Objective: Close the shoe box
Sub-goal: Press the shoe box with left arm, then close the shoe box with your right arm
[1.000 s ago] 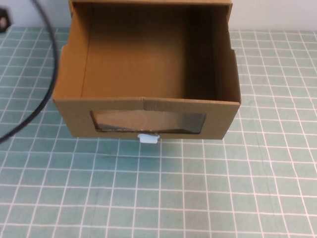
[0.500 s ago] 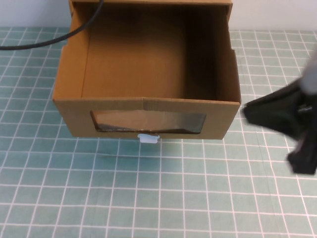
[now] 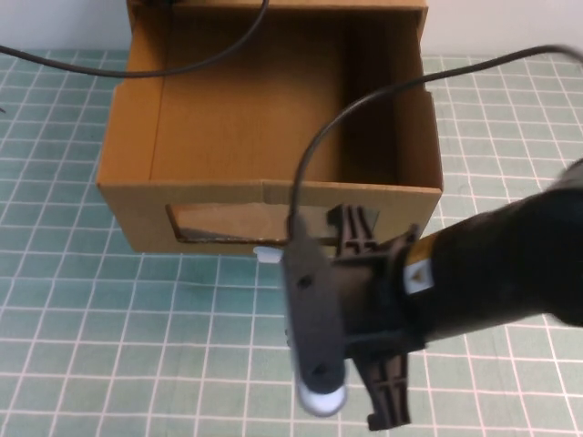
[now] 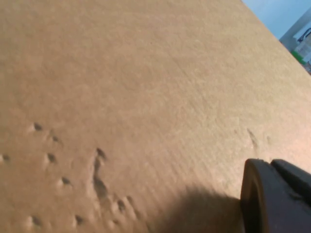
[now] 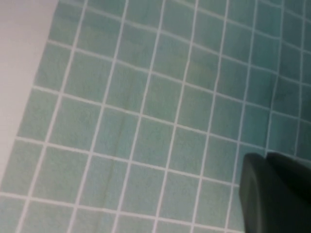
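Both tools' states cannot be told: right tool (image 3: 364, 314) fronts shoe box (image 3: 228, 155); left tool (image 4: 277, 199) against cardboard.

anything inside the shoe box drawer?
Visible floor of the shoe box is bare cardboard. The right gripper hangs before its front panel; the left gripper sits against cardboard. The near inside strip is hidden.

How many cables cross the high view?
2. One black cable runs from the left edge across the shoe box opening's far left corner. The other cable arcs from the right edge over the box down to the right arm's camera mount.
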Controlling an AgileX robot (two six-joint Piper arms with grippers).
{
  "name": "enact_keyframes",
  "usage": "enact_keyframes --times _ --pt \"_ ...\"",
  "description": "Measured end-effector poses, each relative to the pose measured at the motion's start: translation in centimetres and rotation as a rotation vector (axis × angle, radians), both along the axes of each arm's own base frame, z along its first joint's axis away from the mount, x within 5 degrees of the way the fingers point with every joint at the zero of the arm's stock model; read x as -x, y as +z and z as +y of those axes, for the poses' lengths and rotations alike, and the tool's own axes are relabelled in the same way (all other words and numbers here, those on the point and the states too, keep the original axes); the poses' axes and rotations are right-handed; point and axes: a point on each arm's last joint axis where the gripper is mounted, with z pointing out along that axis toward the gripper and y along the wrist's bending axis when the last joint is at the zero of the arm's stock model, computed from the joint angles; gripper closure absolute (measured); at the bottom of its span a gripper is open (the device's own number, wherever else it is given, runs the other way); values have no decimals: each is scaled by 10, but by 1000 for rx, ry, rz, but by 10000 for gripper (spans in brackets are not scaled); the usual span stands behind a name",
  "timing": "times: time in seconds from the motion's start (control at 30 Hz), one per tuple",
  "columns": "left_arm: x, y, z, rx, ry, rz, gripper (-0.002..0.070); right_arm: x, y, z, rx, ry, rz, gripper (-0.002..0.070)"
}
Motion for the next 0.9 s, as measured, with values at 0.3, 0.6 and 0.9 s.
enact_keyframes --times 0.3,0.6,0.9 --pt "0 0 0 -6 -6 -1 678 -39 -56 35 118 47 -171 690" --pt "3 0 -1 -24 -33 12 678 -112 -59 39 68 -113 -230 690" --pt "4 0 -1 -33 -48 17 678 -186 -50 37 51 -234 -257 690"
